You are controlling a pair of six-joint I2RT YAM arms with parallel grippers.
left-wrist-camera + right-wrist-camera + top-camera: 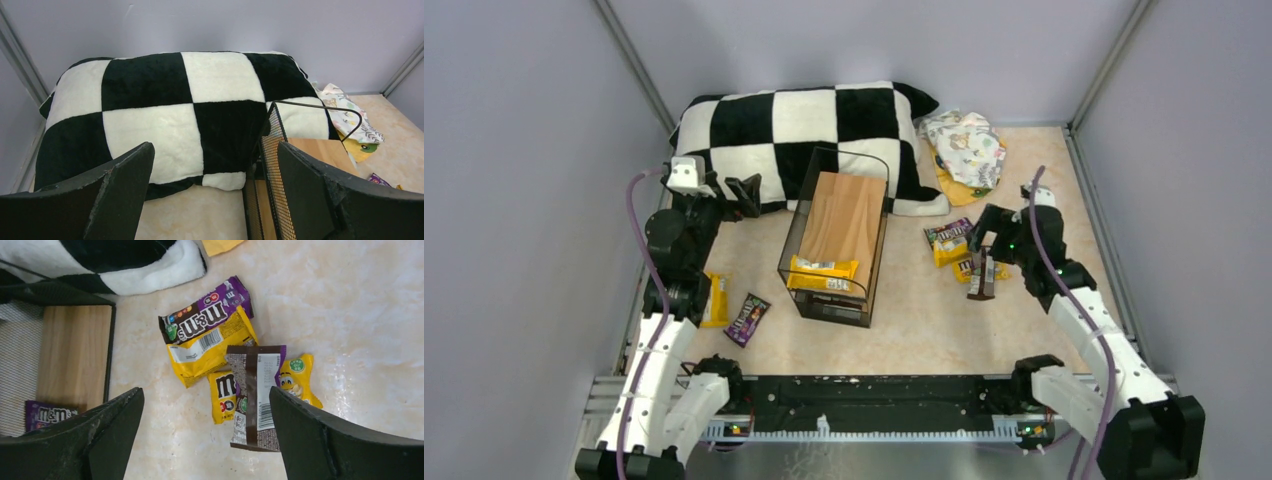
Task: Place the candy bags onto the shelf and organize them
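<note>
The shelf (834, 235) stands mid-table, with a yellow candy bag (822, 272) lying at the near end of its wooden board. A yellow bag (715, 300) and a purple bag (747, 318) lie on the table to its left. To its right lies a pile: a purple bag (210, 315), a yellow bag (210, 347), a brown bag (255, 395) and another yellow one. My right gripper (205, 395) hovers open and empty above this pile (984, 248). My left gripper (215, 150) is open and empty by the shelf's far left corner (742, 192).
A big checkered pillow (809, 125) lies behind the shelf, touching its far end. A cartoon-print cloth (967, 148) lies at the back right. Grey walls close three sides. Another purple bag (50, 415) shows by the shelf's near end; I cannot tell its level.
</note>
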